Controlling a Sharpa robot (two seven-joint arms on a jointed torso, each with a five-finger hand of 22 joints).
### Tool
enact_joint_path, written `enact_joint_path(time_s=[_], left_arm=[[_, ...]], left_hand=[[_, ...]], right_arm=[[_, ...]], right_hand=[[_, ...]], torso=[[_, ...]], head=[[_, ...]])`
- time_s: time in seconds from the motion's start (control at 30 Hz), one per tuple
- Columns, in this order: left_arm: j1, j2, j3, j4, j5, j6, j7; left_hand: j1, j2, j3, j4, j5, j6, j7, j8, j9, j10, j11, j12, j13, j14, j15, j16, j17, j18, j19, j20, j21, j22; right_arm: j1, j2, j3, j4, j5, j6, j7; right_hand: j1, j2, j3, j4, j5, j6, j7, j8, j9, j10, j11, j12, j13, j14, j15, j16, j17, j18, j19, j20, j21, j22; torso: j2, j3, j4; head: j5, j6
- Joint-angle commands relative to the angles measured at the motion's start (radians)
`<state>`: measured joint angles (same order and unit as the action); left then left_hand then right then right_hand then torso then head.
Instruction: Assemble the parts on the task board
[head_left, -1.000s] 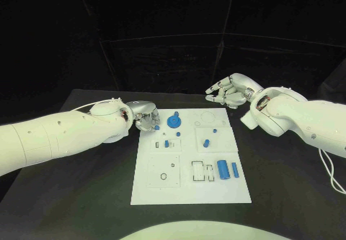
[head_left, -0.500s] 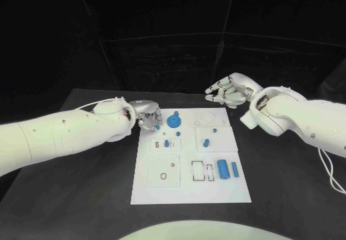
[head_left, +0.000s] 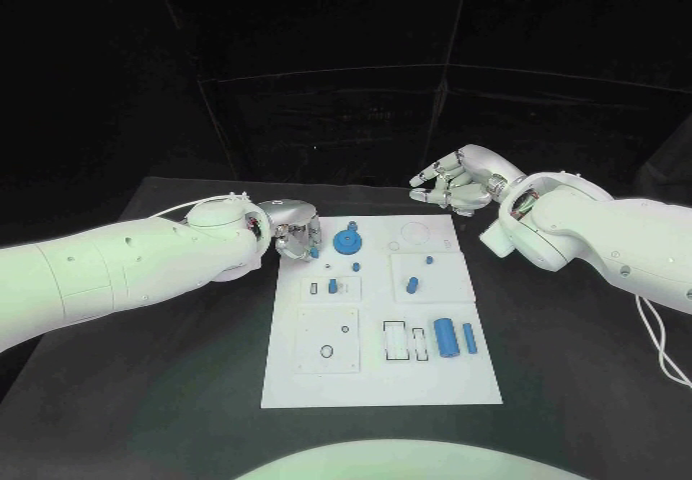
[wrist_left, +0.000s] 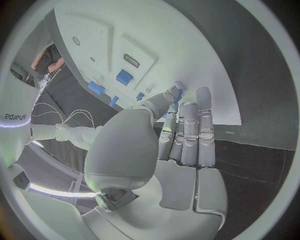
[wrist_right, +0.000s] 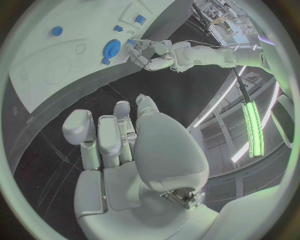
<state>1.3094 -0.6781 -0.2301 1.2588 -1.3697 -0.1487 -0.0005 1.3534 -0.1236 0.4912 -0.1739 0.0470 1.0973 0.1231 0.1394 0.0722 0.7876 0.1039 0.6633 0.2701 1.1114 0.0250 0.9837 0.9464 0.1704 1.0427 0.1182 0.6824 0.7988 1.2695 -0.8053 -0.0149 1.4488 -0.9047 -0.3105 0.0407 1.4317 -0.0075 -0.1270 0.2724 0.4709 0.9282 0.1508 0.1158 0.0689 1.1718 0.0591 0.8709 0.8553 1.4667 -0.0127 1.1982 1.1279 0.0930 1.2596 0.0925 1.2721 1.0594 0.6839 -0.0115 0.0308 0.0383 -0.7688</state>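
A small blue part at the task board's far left edge seems to be pinched by the left hand (contact is partly hidden); it could be dropped if the pinch slips. The right hand is held curled and empty beyond the far edge.

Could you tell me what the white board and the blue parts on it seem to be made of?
The board looks like matte white plastic or painted sheet, flat with cut outlines. The blue parts, such as the round gear-like piece, look like moulded or printed plastic, uniformly coloured and dull.
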Motion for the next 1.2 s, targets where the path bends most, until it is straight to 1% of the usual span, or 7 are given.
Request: enact_joint_path(time_s=[0.03,0.3,0.67,0.87,1.0,1.07,1.2], left_arm=[[0.001,0.002,0.001,-0.001,0.006,0.020,0.009],[0.001,0.005,0.001,-0.004,0.006,0.023,0.010],[0.001,0.013,0.001,-0.012,0.006,0.013,0.021],[0.001,0.016,0.001,-0.013,0.006,0.013,0.025],[0.001,0.014,0.001,-0.010,0.004,0.013,0.026],[0.001,0.013,0.001,-0.008,0.001,0.014,0.026],[0.001,0.012,0.001,-0.005,-0.001,0.016,0.026]], left_hand=[[0.010,-0.001,-0.006,-0.002,0.000,0.006,0.001,0.005,0.001,-0.010,0.001,0.007,0.000,-0.007,0.001,0.008,0.003,0.008,-0.009,-0.001,0.006,0.004],[0.015,0.004,-0.007,-0.007,0.000,0.010,0.001,0.005,0.000,-0.013,0.001,0.011,0.000,-0.004,0.001,0.023,0.010,0.009,-0.015,0.000,0.017,0.015],[0.054,0.037,0.007,-0.031,0.000,0.032,0.004,0.009,0.001,-0.003,-0.003,0.019,-0.005,-0.004,-0.007,0.047,0.016,0.013,-0.036,-0.006,0.064,0.060],[0.076,0.053,0.016,-0.048,0.000,0.037,0.005,0.007,0.000,0.003,-0.003,0.019,-0.011,-0.004,-0.009,0.054,0.015,0.013,-0.051,-0.010,0.092,0.086],[0.085,0.056,0.019,-0.060,0.000,0.041,0.004,0.007,0.000,0.006,-0.003,0.018,-0.014,0.003,-0.010,0.067,0.022,0.013,-0.060,-0.010,0.109,0.102],[0.088,0.056,0.020,-0.066,0.000,0.043,0.004,0.007,0.000,0.008,-0.003,0.018,-0.016,0.006,-0.010,0.072,0.026,0.014,-0.063,-0.010,0.117,0.109],[0.091,0.057,0.022,-0.072,0.000,0.045,0.004,0.006,0.000,0.010,-0.003,0.017,-0.018,0.010,-0.010,0.080,0.030,0.014,-0.067,-0.010,0.127,0.118]], right_arm=[[0.002,0.001,0.001,0.001,-0.002,0.006,0.005],[0.002,0.003,0.001,0.000,-0.002,0.007,0.005],[0.002,0.003,0.001,0.000,-0.002,0.007,0.005],[0.002,0.004,0.001,0.000,-0.002,0.007,0.006],[0.002,0.001,0.001,0.002,-0.002,0.007,0.005],[0.002,0.001,0.001,0.002,-0.002,0.008,0.005],[0.002,0.001,0.001,0.002,-0.002,0.008,0.005]], right_hand=[[-0.009,0.002,0.001,0.007,0.006,-0.007,-0.001,0.006,-0.001,-0.008,0.001,0.004,0.001,0.016,-0.004,-0.001,0.001,0.015,-0.007,0.002,-0.005,0.000],[-0.009,0.002,0.001,0.007,0.006,-0.007,-0.001,0.006,-0.001,-0.008,0.001,0.004,0.001,0.016,-0.004,-0.001,0.001,0.015,-0.007,0.002,-0.005,0.000],[-0.009,0.004,0.002,0.008,0.006,-0.006,-0.001,0.007,-0.001,-0.008,0.001,0.005,0.001,0.016,-0.004,0.000,0.002,0.015,-0.006,0.002,-0.005,0.001],[-0.009,0.004,0.002,0.008,0.006,-0.006,-0.001,0.007,-0.001,-0.008,0.001,0.005,0.001,0.016,-0.004,0.000,0.002,0.015,-0.006,0.002,-0.005,0.001],[-0.009,0.004,0.002,0.008,0.006,-0.006,-0.001,0.007,-0.001,-0.008,0.001,0.005,0.001,0.016,-0.004,0.000,0.002,0.015,-0.006,0.002,-0.005,0.001],[-0.009,0.004,0.002,0.008,0.006,-0.006,-0.001,0.007,-0.001,-0.008,0.001,0.005,0.001,0.016,-0.004,0.000,0.002,0.015,-0.006,0.002,-0.005,0.001],[-0.009,0.004,0.002,0.008,0.006,-0.006,-0.001,0.007,-0.001,-0.008,0.001,0.005,0.001,0.016,-0.004,0.000,0.002,0.015,-0.006,0.002,-0.005,0.001]], torso=[[0.000,-0.0005,0.0007],[0.000,0.0001,0.0002],[0.000,0.0003,0.0009],[0.000,0.0002,0.0000],[0.001,0.0000,0.0011],[0.001,-0.0002,0.0016],[0.000,0.0001,0.0014]], head=[[0.000,-0.001],[0.000,0.000],[0.000,0.000],[-0.001,-0.001],[-0.002,0.000],[-0.002,-0.002],[-0.001,-0.003]])
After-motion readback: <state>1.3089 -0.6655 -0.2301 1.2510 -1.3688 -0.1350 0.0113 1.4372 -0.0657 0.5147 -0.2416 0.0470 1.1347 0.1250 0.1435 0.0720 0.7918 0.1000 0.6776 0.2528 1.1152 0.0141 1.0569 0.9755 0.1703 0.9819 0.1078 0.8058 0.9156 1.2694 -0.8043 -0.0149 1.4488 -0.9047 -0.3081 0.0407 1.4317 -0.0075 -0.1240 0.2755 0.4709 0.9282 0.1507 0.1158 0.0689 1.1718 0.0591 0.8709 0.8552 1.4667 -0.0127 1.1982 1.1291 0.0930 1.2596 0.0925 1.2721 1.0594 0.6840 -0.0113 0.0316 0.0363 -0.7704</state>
